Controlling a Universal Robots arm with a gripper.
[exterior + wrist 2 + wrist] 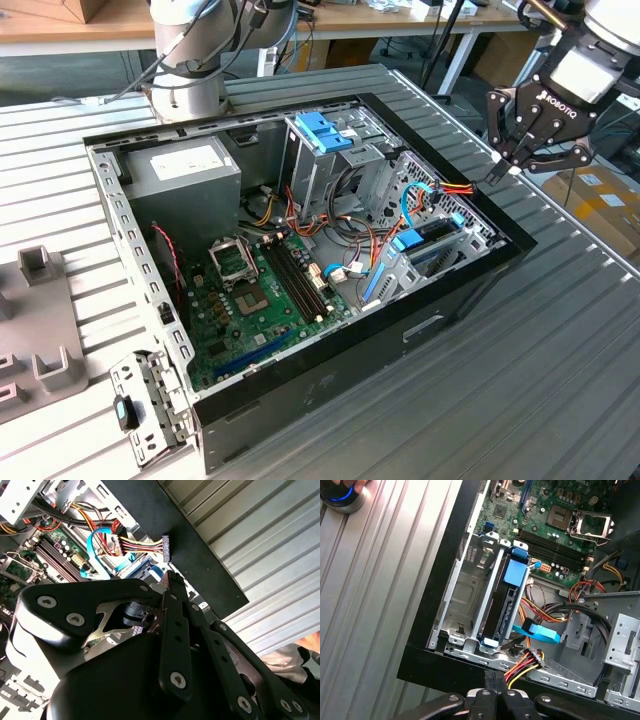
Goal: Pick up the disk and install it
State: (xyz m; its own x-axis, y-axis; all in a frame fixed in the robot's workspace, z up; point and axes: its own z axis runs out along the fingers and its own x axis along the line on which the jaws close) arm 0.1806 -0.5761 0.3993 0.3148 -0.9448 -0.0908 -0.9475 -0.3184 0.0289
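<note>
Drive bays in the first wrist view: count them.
2: one holds the disk in its blue carrier; the bay beside it stands empty.

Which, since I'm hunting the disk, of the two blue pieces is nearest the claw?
The disk's carrier, in the bay by the claw; the blue handle tops the upright cage, farther off.

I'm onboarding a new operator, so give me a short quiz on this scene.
1. True or false: the tool holds the disk.
2. Where does the disk sit? A) on the table B) in the cage inside the case C) on the motherboard
3. Fill in: in the exterior view, the tool hangs above the case's ___ side.
Key: 1 false; 2 B; 3 right.
</note>
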